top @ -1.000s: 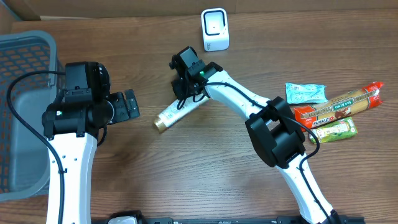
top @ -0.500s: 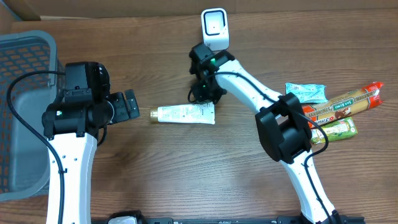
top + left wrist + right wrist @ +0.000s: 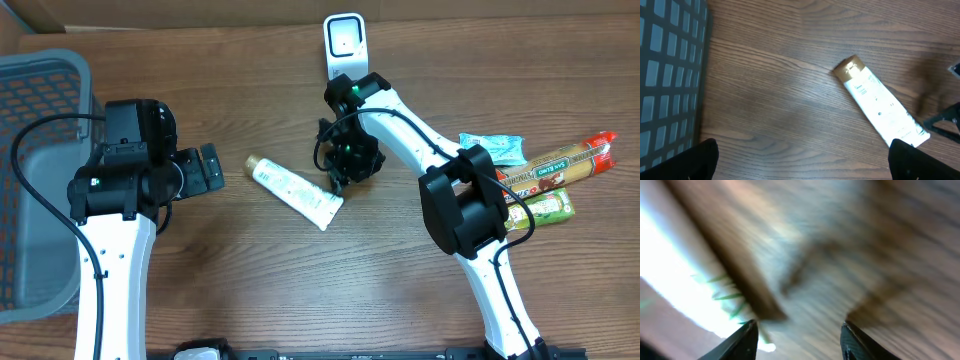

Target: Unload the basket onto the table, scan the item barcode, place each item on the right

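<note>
Brown wood-grain worktop (image 3: 250, 290) filled the overhead view, with a grey basket (image 3: 45, 58) at its left edge. A small white scanner (image 3: 345, 45) stood upright at the far side, its face turned toward the arms, presumably so that a label could be shown to it from the middle. The tube (image 3: 293, 190) lay flat and slanted on the bare wood between the two arms, well short of the scanner. Its gold cap pointed toward the left arm and its crimped end toward the right one.

The right end effector (image 3: 345, 165) hovered just beside that crimped end, between tube and scanner. Its wrist camera was badly blurred (too smeared to show any label), yet the two fingertips stood partly apart with only wood grain between them, so it had hold of nothing. The left end effector (image 3: 210, 168) faced the cap from nearby, spread wide and empty. Its wrist view framed the whole tube, which suggested it was placed to take the tube or simply to wait clear of the other arm.

Several snack packets (image 3: 545, 170) lay bunched together at the right, likely stock waiting for a turn. As things lay, the barcode was probably not being read: the tube rested on the worktop, not presented to the scanner, and would need lifting and turning.
</note>
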Available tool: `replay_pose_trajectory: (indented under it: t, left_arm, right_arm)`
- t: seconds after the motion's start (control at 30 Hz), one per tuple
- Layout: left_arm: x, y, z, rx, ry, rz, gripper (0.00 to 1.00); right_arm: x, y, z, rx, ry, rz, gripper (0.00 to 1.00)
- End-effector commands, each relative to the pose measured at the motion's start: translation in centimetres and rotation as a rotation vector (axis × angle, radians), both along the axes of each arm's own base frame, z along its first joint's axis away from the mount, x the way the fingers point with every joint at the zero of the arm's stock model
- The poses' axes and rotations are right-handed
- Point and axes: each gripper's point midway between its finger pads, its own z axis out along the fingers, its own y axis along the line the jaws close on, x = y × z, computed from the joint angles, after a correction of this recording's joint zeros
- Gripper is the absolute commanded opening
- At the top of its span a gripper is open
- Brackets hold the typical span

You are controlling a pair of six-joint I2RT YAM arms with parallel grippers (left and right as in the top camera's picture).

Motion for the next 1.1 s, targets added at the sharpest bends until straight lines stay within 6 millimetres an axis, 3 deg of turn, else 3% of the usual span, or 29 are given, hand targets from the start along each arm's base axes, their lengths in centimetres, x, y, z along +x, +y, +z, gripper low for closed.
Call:
replay_pose_trajectory:
  t: [0.0, 0.33, 0.6, 1.07]
  left_arm:
    - [-0.1, 0.1, 0.1, 0.005, -0.004, -0.013, 1.00]
    - [-0.1, 0.1, 0.1, 0.005, -0.004, -0.013, 0.99]
    - [-0.1, 0.1, 0.1, 0.005, -0.004, -0.013, 1.00]
    - [-0.1, 0.1, 0.1, 0.005, -0.004, -0.013, 0.99]
  right_arm:
    - [-0.5, 1.8, 1.8, 0.155, 0.016, 0.071, 0.54]
    - [-1.8, 1.1, 2.1, 0.145, 0.061, 0.117, 0.59]
    - [0.3, 0.9, 1.9, 0.185, 0.003, 0.088, 0.64]
    - [0.2, 4.5, 3.3, 0.437, -0.037, 0.210, 0.71]
